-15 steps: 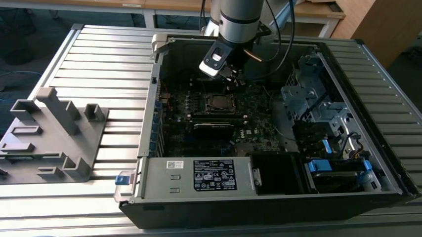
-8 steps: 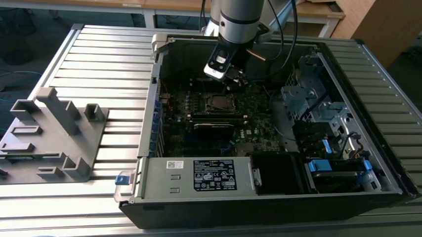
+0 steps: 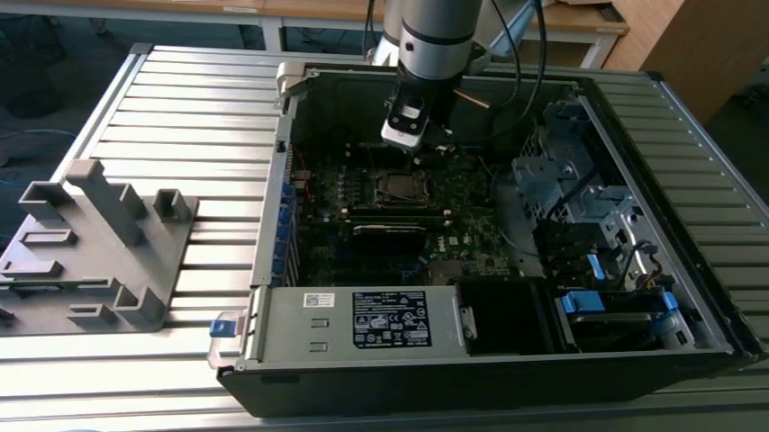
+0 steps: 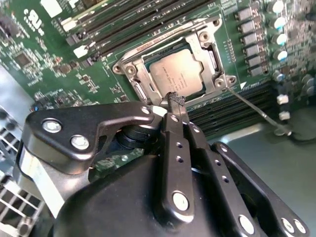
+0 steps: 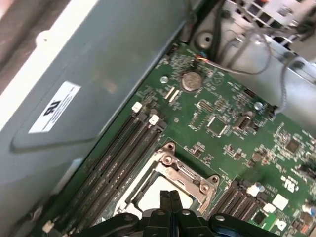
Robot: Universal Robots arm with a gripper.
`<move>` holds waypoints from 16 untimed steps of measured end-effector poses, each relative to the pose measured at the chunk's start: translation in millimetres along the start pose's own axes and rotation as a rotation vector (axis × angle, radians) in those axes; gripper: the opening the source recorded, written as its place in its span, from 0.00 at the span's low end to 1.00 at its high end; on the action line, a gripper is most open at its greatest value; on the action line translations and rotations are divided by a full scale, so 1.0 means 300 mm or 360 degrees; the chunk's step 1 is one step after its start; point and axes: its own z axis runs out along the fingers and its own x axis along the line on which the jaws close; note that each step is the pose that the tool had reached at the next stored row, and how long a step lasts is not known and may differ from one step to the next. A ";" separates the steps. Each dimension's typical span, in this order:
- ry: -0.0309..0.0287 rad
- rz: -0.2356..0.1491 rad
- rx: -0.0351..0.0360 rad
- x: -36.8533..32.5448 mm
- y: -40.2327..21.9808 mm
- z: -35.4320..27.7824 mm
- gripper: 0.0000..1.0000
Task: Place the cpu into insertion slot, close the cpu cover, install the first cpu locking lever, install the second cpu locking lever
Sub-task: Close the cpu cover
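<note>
Slatted metal table [image 3: 180,117] carries the open computer case [image 3: 481,378]. I read the gripper [image 4: 175,100] as closed, fingers pressed together with nothing between them. Its tip is at the near edge of the cpu cover [image 4: 213,58]; I cannot tell contact. Just beyond the tip, the cpu [image 4: 177,73] sits in the insertion slot [image 3: 393,187], with the cover flat over it. A thin metal rod [image 4: 254,109] extends sideways from the socket corner.

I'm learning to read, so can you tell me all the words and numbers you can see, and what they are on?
On the power-supply box, a big black label: print too small to read.
On the grey metal panel, a white sticker: marks I cannot make out.
On the motherboard, white markings: too tiny.
On the cpu, faint print: unreadable.
</note>
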 end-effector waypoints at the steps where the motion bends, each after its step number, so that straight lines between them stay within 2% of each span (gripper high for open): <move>1: 0.00014 -0.0029 0.0001 0.000 0.000 0.000 0.11; 16: 0.00209 -0.0445 0.0015 0.000 0.000 0.006 0.11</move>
